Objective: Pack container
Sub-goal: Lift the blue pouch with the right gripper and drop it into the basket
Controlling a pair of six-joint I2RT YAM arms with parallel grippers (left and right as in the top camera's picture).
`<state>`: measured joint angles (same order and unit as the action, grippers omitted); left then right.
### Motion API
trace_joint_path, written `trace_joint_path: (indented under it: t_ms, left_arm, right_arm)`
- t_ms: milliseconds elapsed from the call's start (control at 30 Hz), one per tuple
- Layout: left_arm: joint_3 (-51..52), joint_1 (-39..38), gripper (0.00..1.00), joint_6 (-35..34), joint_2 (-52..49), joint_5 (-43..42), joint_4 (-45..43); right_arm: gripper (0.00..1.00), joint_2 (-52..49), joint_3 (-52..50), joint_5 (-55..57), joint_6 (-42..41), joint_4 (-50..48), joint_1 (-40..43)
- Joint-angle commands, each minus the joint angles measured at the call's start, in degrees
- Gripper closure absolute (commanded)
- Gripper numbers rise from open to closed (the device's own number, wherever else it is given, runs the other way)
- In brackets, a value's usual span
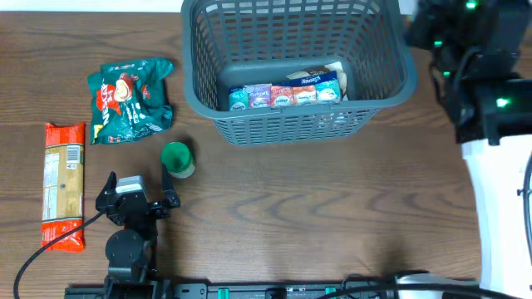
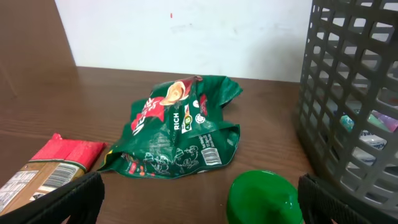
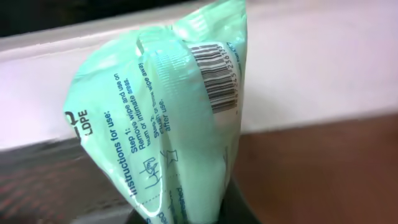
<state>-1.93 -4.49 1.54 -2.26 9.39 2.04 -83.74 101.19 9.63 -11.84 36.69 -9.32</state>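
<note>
Several snack packs [image 1: 287, 94] lie in the container [image 1: 283, 129] on the surface [image 1: 332, 216]. Left of it: green-lidded tub [image 1: 176, 158], green snack bag [image 1: 130, 100], red packet [image 1: 64, 184]. Your left hand [image 1: 139, 177] gapes; right hand [image 3: 186, 214] clamps a wipes packet [image 3: 174, 124].

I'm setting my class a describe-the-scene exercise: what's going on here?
A two-armed robot is packing a basket. Snack packs already lie inside. The right gripper, off to the basket's right, holds a pale green wipes pack. The left gripper is open and empty, facing a green-lidded jar. A green bag and a red packet wait on the table.
</note>
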Motion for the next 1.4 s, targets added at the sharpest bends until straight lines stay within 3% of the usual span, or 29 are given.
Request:
trace_joint_path:
  t_ms: [0,367,1167,1200,1267,1333,1367]
  left_arm:
    - [1.7,0.3,0.01,0.4,-0.2,0.7,1.1]
    - [1.7,0.3,0.01,0.4,-0.2,0.7,1.1]
    - [1.7,0.3,0.01,0.4,-0.2,0.7,1.1]
    - [1.7,0.3,0.01,0.4,-0.2,0.7,1.1]
    - [1.7,0.3,0.01,0.4,-0.2,0.7,1.1]
    - [1.7,0.3,0.01,0.4,-0.2,0.7,1.1]
    - [1.7,0.3,0.01,0.4,-0.2,0.7,1.1]
  right_arm:
    - [0.99,0.9,1.5,2.7,7.3,-0.4,-5.2]
    - [0.99,-8.4,1.8,2.6,9.6,0.1,-11.0]
    - [0.98,-27.6,1.9,-0.2,5.0,6.4,-10.5]
    - [0.88,-27.6,1.9,-0.2,5.0,6.3,-10.5]
    - [0.37,-27.6,1.9,-0.2,5.0,5.9,-10.5]
    - [0.12,-27.6,1.9,-0.2,5.0,5.6,-10.5]
    - [0.04,-27.6,1.9,-0.2,5.0,5.5,-10.5]
